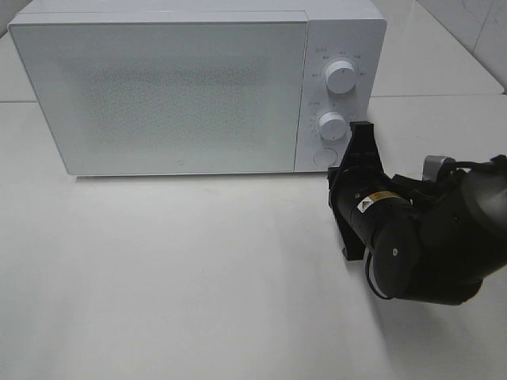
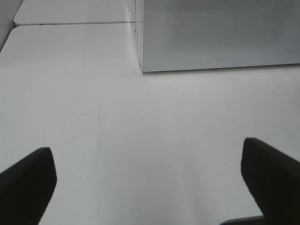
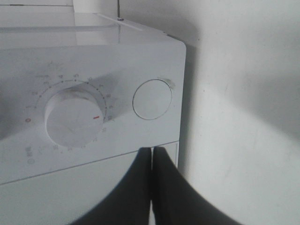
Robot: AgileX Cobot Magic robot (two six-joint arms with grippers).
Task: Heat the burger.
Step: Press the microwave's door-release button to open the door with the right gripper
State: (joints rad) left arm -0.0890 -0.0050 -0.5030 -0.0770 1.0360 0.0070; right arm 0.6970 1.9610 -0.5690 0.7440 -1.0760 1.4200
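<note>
The burger shows in no view; the microwave [image 1: 182, 95] has its door [image 1: 158, 95] shut and frosted, so I judge it is inside but cannot confirm it. The step in hand looks like working the controls. In the exterior view the right gripper [image 1: 360, 131] sits at about 3 o'clock from the round button [image 1: 324, 156] and 5 o'clock from the lower knob [image 1: 333, 125], with the upper knob [image 1: 341, 77] at 12 o'clock above that. Its fingers are pressed together with nothing between them, a pose fit for poking, not for twisting. Next it would either press the button squarely with the closed tips or spread the fingers to fit around the knob, and which is meant I cannot tell. The right wrist view adds that the closed tips of the right gripper [image 3: 152, 151] stand just short of the panel, not on the button [image 3: 152, 99], and that the lower knob [image 3: 72, 117] has a red mark lying across the dial from a small red sign. The left wrist view alone shows the left gripper [image 2: 146, 150], with fingers [image 2: 28, 183] spread wide and holding nothing, over the table [image 2: 140, 117], well apart from the door
</note>
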